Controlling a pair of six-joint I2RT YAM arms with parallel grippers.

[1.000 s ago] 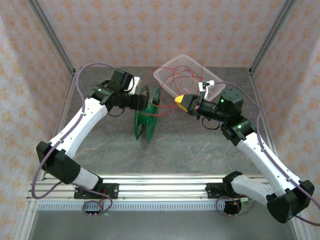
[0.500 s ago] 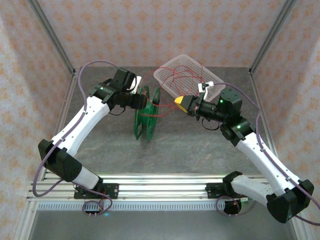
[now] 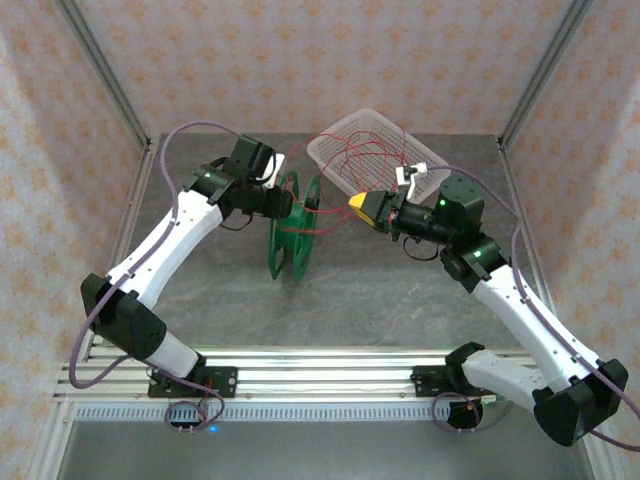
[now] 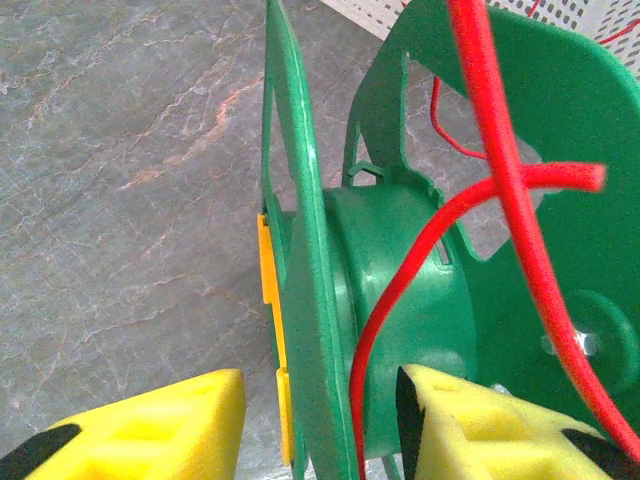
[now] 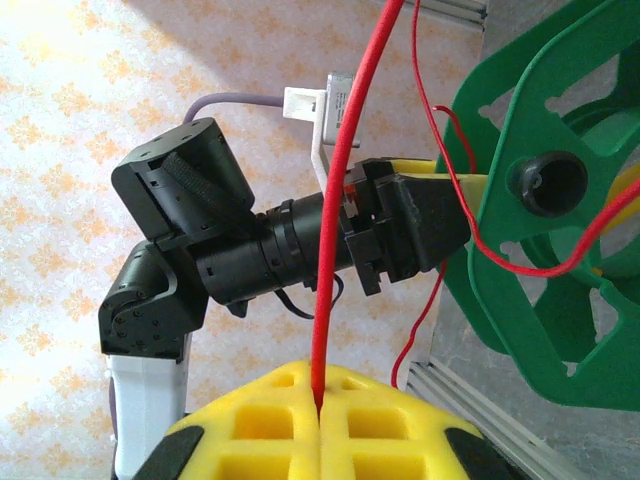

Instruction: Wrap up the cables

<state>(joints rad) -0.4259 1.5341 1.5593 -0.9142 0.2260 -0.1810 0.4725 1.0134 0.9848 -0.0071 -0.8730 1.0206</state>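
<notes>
- Noted the left gripper [image 3: 283, 199] edged closer onto the green reel [image 3: 293, 235] than a second before, with its jaws drawn narrower.
- Found its pads [image 4: 150, 425] part-open astride the reel's near flange, with a sliver of gap on the outer side; not clamped yet.
- Logged the right gripper [image 5: 320, 410] pinched shut on the cable [image 5: 338, 200], in the same spot as before, between the reel and the basket [image 3: 370, 114].
- Traced the red cable from that pinch across to the reel hub; saw the rest lying loose in the basket.
- Judged the closing to be a brace on the reel ahead of winding; barely a turn on the hub so far.
- Saw the reel upright and the basket unmoved.
</notes>
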